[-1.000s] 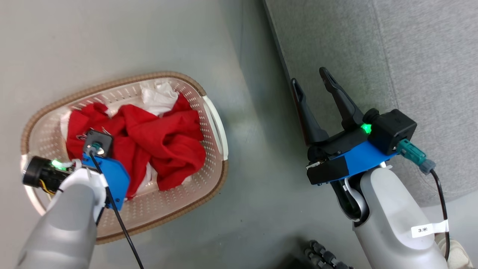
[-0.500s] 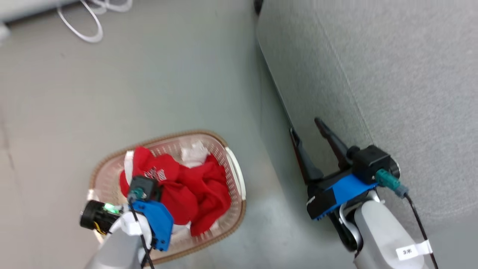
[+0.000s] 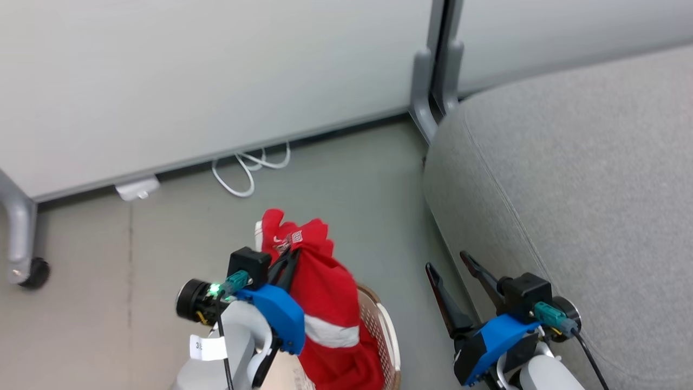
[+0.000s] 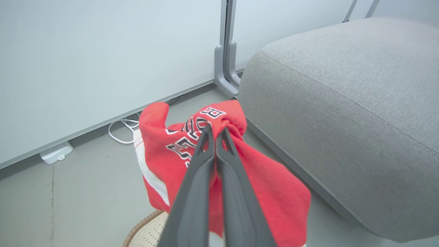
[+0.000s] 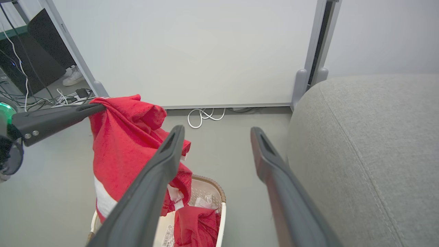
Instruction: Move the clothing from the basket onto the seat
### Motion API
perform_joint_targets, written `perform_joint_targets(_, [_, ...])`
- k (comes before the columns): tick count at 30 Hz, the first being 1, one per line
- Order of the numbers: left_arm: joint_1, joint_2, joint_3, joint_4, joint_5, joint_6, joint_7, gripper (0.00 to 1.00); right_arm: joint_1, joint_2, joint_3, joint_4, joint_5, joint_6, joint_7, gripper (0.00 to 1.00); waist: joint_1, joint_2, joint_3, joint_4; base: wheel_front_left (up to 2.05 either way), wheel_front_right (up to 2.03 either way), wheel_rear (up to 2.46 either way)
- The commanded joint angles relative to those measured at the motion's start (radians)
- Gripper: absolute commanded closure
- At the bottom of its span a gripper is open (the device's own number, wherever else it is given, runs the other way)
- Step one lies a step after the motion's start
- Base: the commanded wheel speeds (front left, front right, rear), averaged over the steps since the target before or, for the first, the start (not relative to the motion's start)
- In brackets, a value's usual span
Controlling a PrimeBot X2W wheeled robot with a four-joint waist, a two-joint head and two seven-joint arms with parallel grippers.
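Observation:
My left gripper (image 3: 292, 253) (image 4: 216, 130) is shut on a red jersey (image 3: 325, 303) (image 4: 192, 151) with white stripe and lettering, holding it up above the basket (image 3: 379, 336) (image 5: 212, 195). The garment hangs down from the fingertips toward the basket, where more red and white clothing (image 5: 195, 226) lies. In the right wrist view the left gripper's fingers (image 5: 58, 118) come in from the left with the jersey (image 5: 120, 144). My right gripper (image 3: 448, 262) (image 5: 216, 132) stands open and holds nothing, close beside the grey sofa (image 3: 568, 189) (image 4: 343, 103) (image 5: 370, 144).
A pale partition wall (image 3: 216, 76) on grey feet (image 3: 427, 92) stands behind, with a white cable (image 3: 243, 173) coiled on the floor at its base. A caster leg (image 3: 24, 254) is at far left. Grey floor lies between basket and sofa.
The left gripper has lifted a red jersey out of the basket and raised it. The head camera has tilted up, bringing the wall into view. The right gripper stays open.

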Motion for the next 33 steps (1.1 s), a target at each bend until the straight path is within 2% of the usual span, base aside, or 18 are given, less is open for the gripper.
perform_joint_targets(1, [-0.007,-0.002,-0.012,-0.026,-0.018,-0.001,-0.005,1.00,0.024,-0.004,-0.003,-0.011,-0.003,0.000,0.008,0.00,0.0004,-0.0001,-0.074,0.058,0.00,0.00,0.00])
perform_joint_targets(15, [-0.128,-0.005,-0.113,-0.197,-0.143,-0.001,0.049,1.00,0.087,-0.004,0.020,-0.082,0.007,0.000,0.070,0.00,0.0004,-0.0001,-0.132,0.086,0.00,0.00,0.00])
perform_joint_targets(33, [-0.146,-0.005,-0.149,-0.211,-0.192,0.006,0.067,1.00,0.107,-0.004,0.036,-0.117,0.021,0.000,0.088,0.00,0.0004,-0.0001,-0.134,0.077,0.00,0.00,0.00])
